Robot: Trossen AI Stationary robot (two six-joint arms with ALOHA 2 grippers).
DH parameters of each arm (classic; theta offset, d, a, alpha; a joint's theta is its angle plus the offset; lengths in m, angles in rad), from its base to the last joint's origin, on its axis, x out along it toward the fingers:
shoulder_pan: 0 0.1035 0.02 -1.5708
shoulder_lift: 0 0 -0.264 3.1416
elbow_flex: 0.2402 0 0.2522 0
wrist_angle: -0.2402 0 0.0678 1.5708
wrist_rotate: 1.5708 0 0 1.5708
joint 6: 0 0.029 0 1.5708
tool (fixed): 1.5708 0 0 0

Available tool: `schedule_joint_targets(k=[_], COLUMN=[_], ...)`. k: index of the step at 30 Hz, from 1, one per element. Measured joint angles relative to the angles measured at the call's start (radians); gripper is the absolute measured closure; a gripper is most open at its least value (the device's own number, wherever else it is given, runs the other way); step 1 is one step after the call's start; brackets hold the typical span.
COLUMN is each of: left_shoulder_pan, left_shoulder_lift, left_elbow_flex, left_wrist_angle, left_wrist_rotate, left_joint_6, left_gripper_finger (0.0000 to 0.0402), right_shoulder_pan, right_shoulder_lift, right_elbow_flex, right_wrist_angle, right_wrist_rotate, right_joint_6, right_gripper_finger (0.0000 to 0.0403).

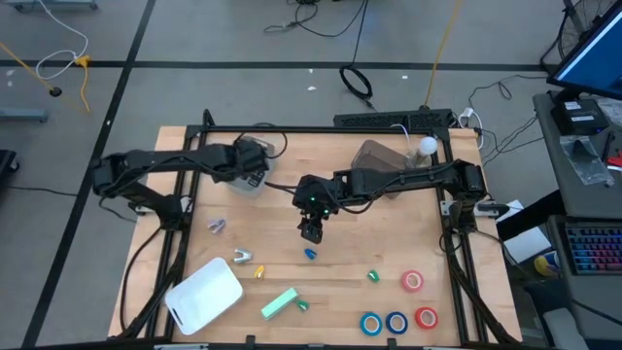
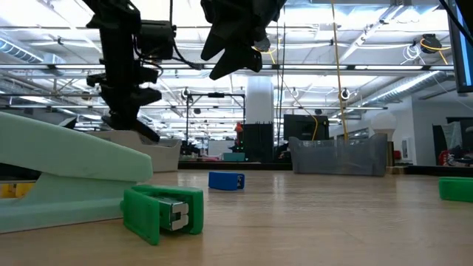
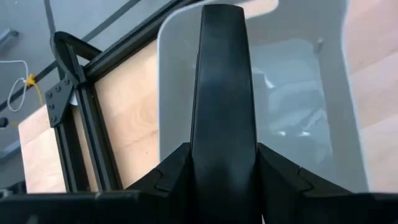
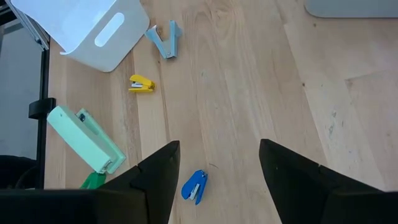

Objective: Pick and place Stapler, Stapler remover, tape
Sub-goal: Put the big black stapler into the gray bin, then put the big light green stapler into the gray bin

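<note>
My left gripper hangs over a clear bin at the table's far left, shut on a long black stapler. My right gripper stands open above mid-table, over a small blue stapler that lies flat on the wood without touching it. A mint-green stapler, a yellow one and a pale blue stapler remover lie near the front left. Red tape rolls and blue tape rolls lie flat at the front right. My left gripper pinches the black stapler between its two fingers at the stapler's rear part. The fingers slant downward and the stapler runs on forward along them. It is lifted clear, its free end over the clear bin's opening.
A white bin stands turned at an angle at the front left, a second clear bin and a white ball stand at the back right. A purple remover and small green staplers lie on the wood. Black frame rails edge the table.
</note>
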Motion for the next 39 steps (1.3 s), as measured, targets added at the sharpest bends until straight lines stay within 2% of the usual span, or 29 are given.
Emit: schedule_joint_targets(k=[14, 24, 29, 32, 39], left_shoulder_pan=[-0.001, -0.001, -0.001, -0.001, -0.001], left_shoulder_lift=[0.101, 0.119, 0.119, 0.119, 0.119], left_elbow_flex=[0.0, -0.001, -0.001, -0.001, -0.001], left_wrist_angle=[0.017, 0.021, 0.018, 0.017, 0.013], left_wrist_rotate=[-0.029, -0.03, -0.03, -0.03, -0.03], left_joint_6=[0.002, 0.004, 0.004, 0.003, 0.003], left_gripper_finger=[0.0261, 0.0261, 0.0211, 0.0197, 0.022], right_shoulder_pan=[0.0, 0.0, 0.0, 0.0, 0.0], right_shoulder_lift=[0.0, 0.0, 0.0, 0.001, 0.001], right_elbow_flex=[0.0, -0.001, -0.001, -0.001, -0.001], right_wrist_angle=[0.0, 0.0, 0.0, 0.0, 0.0], right_wrist_rotate=[0.0, 0.0, 0.0, 0.0, 0.0], right_joint_6=[0.008, 0.008, 0.008, 0.012, 0.012], right_gripper_finger=[0.019, 0.019, 0.019, 0.019, 0.019])
